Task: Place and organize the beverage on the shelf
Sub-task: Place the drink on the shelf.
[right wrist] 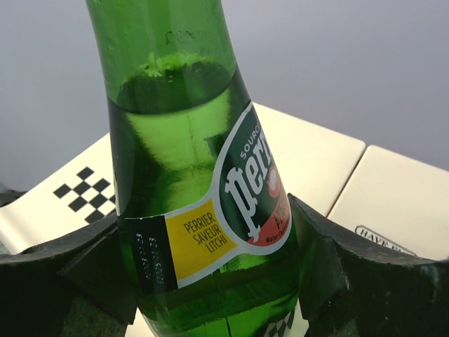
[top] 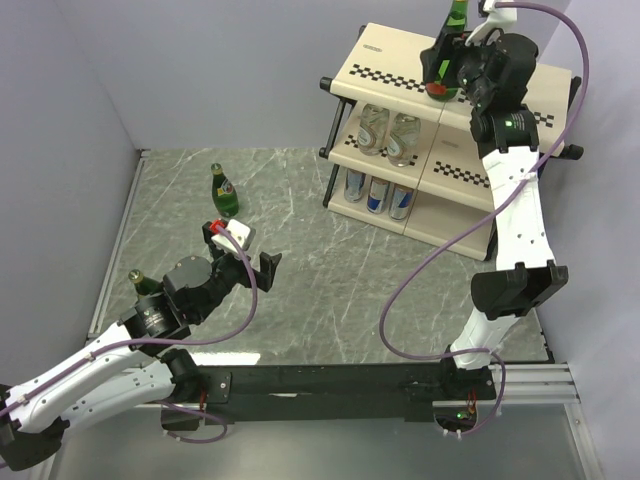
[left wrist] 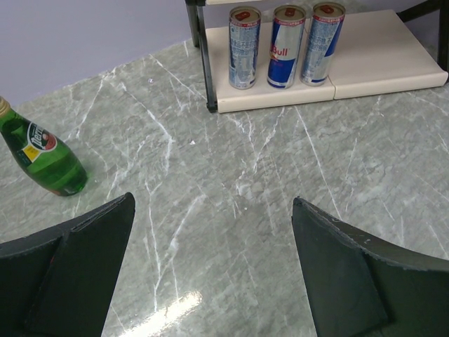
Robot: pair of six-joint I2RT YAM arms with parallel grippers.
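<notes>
My right gripper [top: 447, 70] is shut on a green glass bottle [right wrist: 182, 161] with a yellow and red label, holding it upright over the top board of the shelf [top: 390, 60]. Its base is at the board's surface. Two clear bottles [top: 388, 132] stand on the middle tier, and three silver-and-blue cans [left wrist: 284, 45] on the bottom board. A second green bottle [top: 224, 190] stands on the marble table at the back left, also visible as the green bottle [left wrist: 43, 158] in the left wrist view. A third green bottle [top: 146, 282] stands beside my left arm. My left gripper [left wrist: 214, 203] hangs open and empty over the table.
The shelf's black frame leg [left wrist: 203, 63] stands at the bottom board's front left corner. Grey walls close the table on the left and back. A purple cable [top: 420, 270] loops from the right arm over the table's right half.
</notes>
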